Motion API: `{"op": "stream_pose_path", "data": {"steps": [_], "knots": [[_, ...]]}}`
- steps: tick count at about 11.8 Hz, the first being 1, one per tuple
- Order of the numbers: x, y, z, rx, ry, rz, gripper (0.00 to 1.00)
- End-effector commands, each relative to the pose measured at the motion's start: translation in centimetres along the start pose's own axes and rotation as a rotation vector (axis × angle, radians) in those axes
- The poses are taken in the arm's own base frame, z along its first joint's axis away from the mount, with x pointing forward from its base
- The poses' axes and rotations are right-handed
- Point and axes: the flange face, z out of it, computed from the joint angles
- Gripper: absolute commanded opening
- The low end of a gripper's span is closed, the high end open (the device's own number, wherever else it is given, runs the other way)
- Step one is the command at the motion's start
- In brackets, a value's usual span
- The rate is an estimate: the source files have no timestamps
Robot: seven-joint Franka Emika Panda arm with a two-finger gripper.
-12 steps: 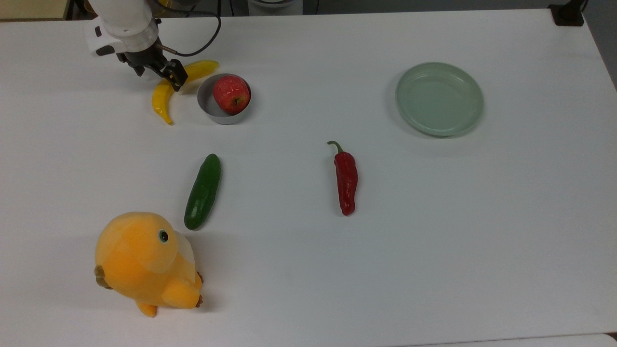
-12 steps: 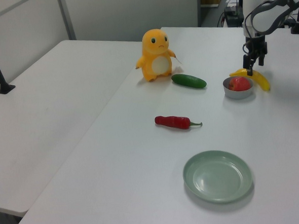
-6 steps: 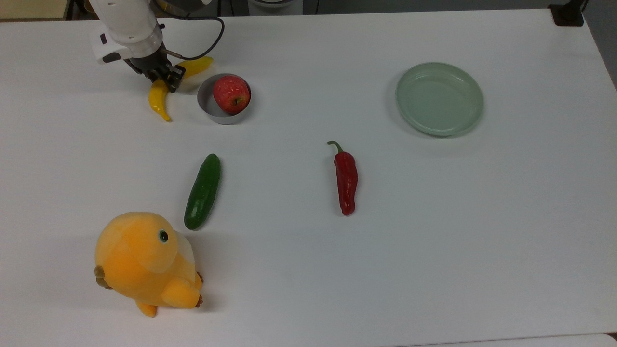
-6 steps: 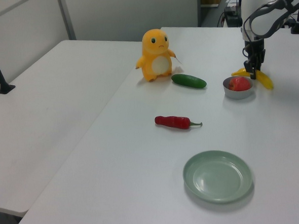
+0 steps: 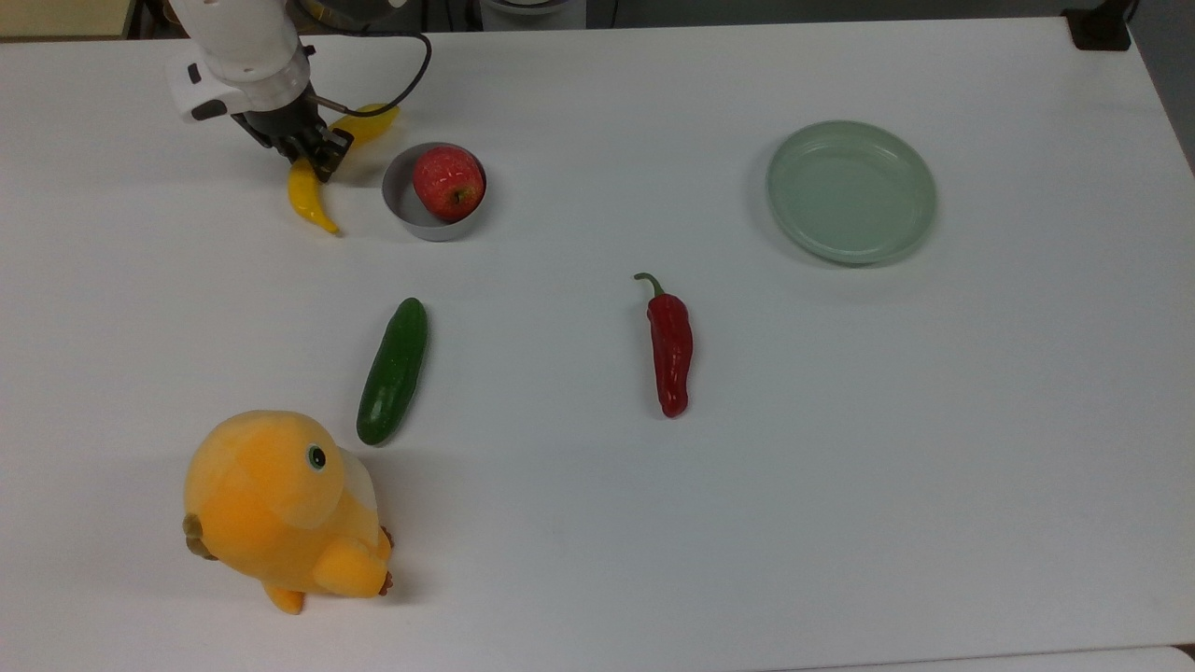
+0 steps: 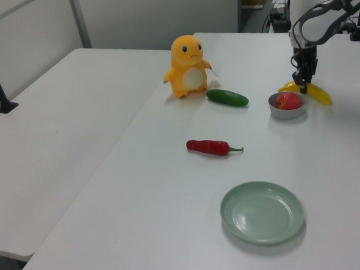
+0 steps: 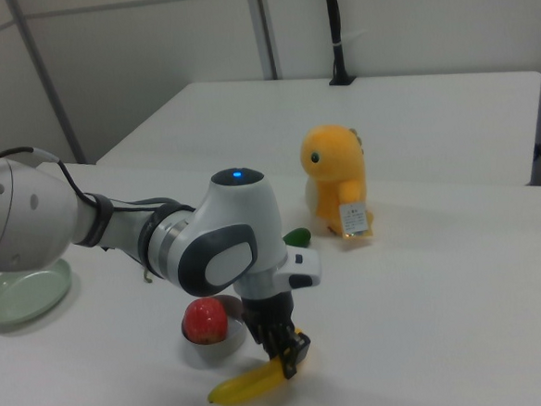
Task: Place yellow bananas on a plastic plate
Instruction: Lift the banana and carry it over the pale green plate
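The jaws are clamped on the middle of the yellow bananas, near the worktop's far left corner in the top view, just beside the grey bowl holding the apple. The glossy curved skin could twist or slip from this narrow pinch on the long carry to the plastic plate.

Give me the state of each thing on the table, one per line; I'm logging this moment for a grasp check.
gripper: shut on the banana's middle.
yellow banana: gripped, beside the grey bowl.
plastic plate: empty, upright, far from the banana.
grey bowl: upright, holding the apple.
red apple: in the bowl, stem up.
cucumber: lying flat, untouched.
red chili pepper: lying flat, untouched.
orange plush toy: standing upright.
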Motion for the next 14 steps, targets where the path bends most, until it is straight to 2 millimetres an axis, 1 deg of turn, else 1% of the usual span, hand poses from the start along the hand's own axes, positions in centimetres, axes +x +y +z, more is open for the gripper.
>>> {"op": "stream_pose_path", "data": {"steps": [1, 2, 3, 4, 5, 6, 8, 9, 10, 12, 13, 14], "knots": [[1.7, 1.4, -3.2, 0.007, 0.086, -0.012, 0.0], [2.3, 2.0, -4.8, 0.016, 0.119, 0.005, 0.0], [3.1, 2.2, -6.8, 0.041, 0.16, 0.028, 0.0], [3.9, 2.2, -8.3, 0.075, 0.195, 0.052, 0.0], [4.5, 1.7, -9.8, 0.106, 0.226, 0.067, 0.0], [5.1, -0.1, -11.2, 0.14, 0.253, 0.061, 0.0], [5.2, -5.6, -12.3, 0.18, 0.265, 0.002, 0.0], [5.0, -8.8, -12.8, 0.195, 0.267, -0.037, 0.0], [4.5, -12.5, -13.1, 0.218, 0.259, -0.048, 0.0], [2.8, -19.6, -13.7, 0.253, 0.245, -0.084, 0.01], [1.6, -23.2, -14.3, 0.268, 0.24, -0.099, 0.01], [0.1, -27.1, -14.9, 0.284, 0.234, -0.133, 0.01]]}}
